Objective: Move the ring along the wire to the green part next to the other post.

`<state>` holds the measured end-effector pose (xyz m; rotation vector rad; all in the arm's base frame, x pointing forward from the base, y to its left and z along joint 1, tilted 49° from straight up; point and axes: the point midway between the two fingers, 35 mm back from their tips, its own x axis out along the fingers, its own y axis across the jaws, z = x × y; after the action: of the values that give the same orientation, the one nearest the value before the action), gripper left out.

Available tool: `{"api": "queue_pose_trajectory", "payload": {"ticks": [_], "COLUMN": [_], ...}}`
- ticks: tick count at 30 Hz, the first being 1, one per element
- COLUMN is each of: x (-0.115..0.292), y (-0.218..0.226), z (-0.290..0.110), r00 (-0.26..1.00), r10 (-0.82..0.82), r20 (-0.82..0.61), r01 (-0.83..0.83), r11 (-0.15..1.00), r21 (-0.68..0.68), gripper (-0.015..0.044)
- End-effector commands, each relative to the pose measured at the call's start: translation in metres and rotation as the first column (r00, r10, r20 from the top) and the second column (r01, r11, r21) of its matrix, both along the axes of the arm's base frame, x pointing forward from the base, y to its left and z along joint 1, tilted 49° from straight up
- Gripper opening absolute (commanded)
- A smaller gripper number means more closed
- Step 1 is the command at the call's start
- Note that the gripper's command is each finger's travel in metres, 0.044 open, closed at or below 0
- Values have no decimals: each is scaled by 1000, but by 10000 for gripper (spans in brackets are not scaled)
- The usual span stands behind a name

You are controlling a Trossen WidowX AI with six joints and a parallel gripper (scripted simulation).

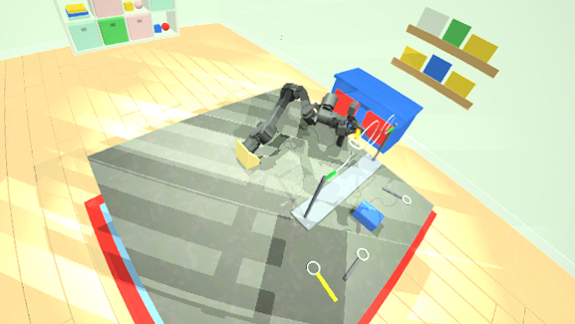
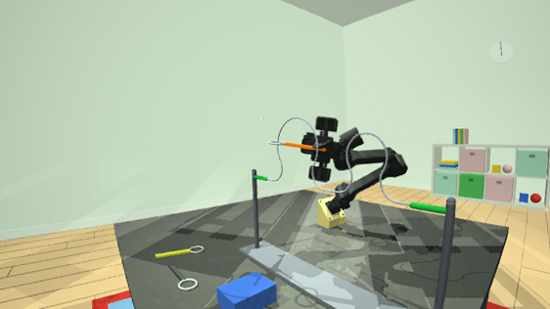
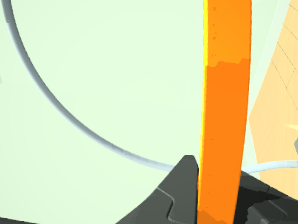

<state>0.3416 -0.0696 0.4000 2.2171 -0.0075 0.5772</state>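
Note:
The white ring (image 1: 356,143) (image 2: 276,143) is nearly flat, high on the left post's side of the wire. The thin grey wire (image 2: 296,118) (image 3: 75,122) appears to run up through it; contact cannot be told. My gripper (image 1: 357,128) (image 2: 323,150) (image 3: 198,165) is shut on the orange handle (image 1: 358,133) (image 2: 299,146) (image 3: 225,110), behind the first arch in the exterior view. The wire passes behind my fingers in the wrist view. One green part (image 1: 331,175) (image 2: 261,178) adjoins the left post (image 1: 315,197) (image 2: 256,209); another green part (image 1: 391,130) (image 2: 428,208) adjoins the right post (image 1: 384,144) (image 2: 445,261).
The grey base board (image 1: 346,186) (image 2: 295,270) carries both posts. A blue block (image 1: 368,215) (image 2: 246,295) lies beside it. A yellow-handled ring tool (image 1: 326,286) (image 2: 173,254) and a grey-handled ring tool (image 1: 352,269) (image 2: 175,272) lie farther off; another grey-handled one (image 1: 395,194) lies beyond the board.

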Motion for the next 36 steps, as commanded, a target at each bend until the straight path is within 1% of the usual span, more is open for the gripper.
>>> {"api": "queue_pose_trajectory", "payload": {"ticks": [1,17,36], "x": [-1,-1,-2], "y": [-2,-7,-13], "z": [2,7,11], "r00": [1000,1000,999], "r10": [0,13,24], "r20": [5,18,34], "r01": [0,-17,-37], "r11": [999,965,885], "r21": [53,261,465], "gripper": [-150,-150,-150]}}
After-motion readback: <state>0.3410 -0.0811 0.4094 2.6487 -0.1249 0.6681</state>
